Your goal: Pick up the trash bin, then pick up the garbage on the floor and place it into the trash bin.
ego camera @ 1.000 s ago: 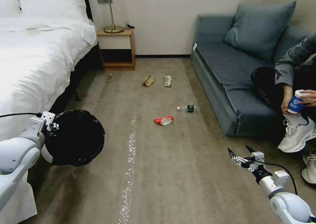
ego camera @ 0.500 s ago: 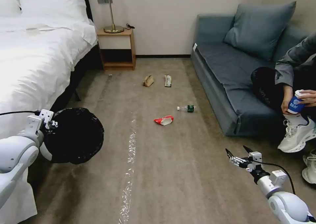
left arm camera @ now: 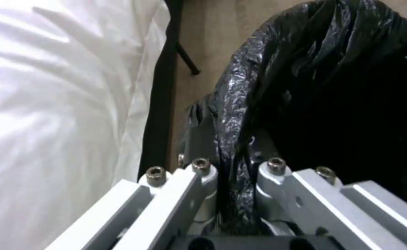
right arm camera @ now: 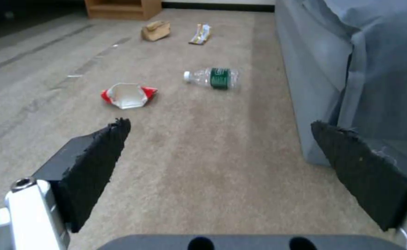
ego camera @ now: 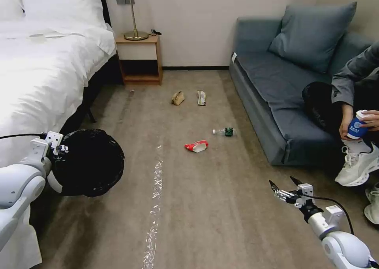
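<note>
Head view: left gripper (ego camera: pixel 59 149) clamped on the crinkly bag rim of the trash bin (ego camera: pixel 89 163); right gripper (ego camera: pixel 285 187) spread apart above the carpet (ego camera: pixel 205 205), with the bottle (ego camera: pixel 225 131) and red wrapper (ego camera: pixel 196 145) ahead.

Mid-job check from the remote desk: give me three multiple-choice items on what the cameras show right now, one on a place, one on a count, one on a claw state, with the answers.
1. Where is the trash bin?
A. On the sofa
B. Held at its rim by the left claw, beside the bed
C. On the nightstand

2. How many garbage pieces lie on the carpet?
A. Two
B. Six
C. Four

3. What state is the right claw in?
A. Open and empty
B. Shut on the bottle
C. Shut on a wrapper

Answers:
1 B: the left wrist view shows the bag-lined rim pinched between the fingers.
2 C: red-and-white wrapper, bottle, tan paper bag, yellow-green wrapper.
3 A: the right wrist view shows its pads wide apart over bare carpet.
</note>
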Controlling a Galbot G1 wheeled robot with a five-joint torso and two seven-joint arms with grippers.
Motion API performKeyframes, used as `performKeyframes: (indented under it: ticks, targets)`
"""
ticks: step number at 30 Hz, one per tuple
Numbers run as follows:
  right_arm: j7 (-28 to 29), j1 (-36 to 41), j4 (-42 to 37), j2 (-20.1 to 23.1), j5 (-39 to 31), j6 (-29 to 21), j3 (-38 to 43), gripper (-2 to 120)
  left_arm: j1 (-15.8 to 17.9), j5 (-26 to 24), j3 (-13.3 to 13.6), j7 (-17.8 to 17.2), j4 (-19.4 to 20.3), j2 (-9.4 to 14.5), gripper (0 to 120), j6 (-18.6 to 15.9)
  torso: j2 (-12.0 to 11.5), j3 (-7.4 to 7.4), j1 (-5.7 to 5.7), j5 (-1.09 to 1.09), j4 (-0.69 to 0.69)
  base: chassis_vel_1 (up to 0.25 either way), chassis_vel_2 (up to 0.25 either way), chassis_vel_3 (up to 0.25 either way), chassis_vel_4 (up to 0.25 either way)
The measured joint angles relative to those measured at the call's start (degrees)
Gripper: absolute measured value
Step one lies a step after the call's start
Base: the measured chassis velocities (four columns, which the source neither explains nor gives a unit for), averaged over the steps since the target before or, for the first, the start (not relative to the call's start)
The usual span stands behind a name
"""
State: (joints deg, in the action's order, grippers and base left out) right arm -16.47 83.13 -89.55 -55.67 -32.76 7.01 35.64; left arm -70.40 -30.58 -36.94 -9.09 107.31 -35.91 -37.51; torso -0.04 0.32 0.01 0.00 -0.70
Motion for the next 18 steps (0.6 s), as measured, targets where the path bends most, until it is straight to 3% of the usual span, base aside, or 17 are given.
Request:
performKeyframes:
  ticks: [18]
  targets:
    - [-0.53,-0.95,1.38,-0.09,-0.01,0.32,-0.99,100,0.51,0.04,0.0,0.6,-0.87,0.21,5,0.44,0.0,0.0,0.0,0.0,0.01,-0.063,0.064,0.068,-0.061]
